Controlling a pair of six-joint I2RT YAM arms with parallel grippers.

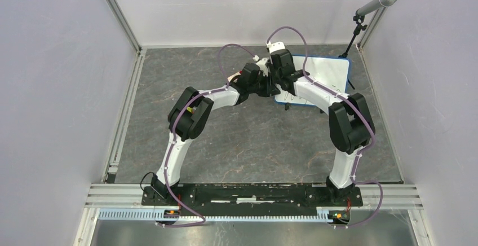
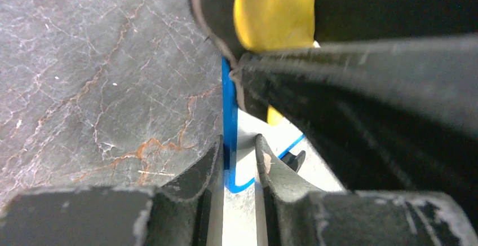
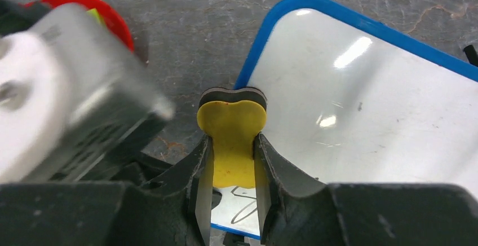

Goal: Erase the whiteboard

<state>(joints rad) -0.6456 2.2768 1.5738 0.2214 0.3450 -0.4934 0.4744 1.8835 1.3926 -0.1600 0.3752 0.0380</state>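
Whiteboard (image 1: 324,72) lies toward the far right corner of the grey table (image 1: 237,144) in the top view. From the left wrist, the left gripper (image 2: 237,156) has its fingers narrowly parted astride the board's blue rim; whether they grip it I cannot tell. From the right wrist, the right gripper (image 3: 232,150) clamps a yellow eraser (image 3: 231,116) at the board's left edge, just above black handwriting (image 3: 245,206).

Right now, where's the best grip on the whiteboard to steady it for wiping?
Blue rim on the left edge of the whiteboard, from the side, jaws straddling it. It's flat and thin, so only the edge fits. The left gripper clamps there, leaving the face free for the eraser in the right gripper.
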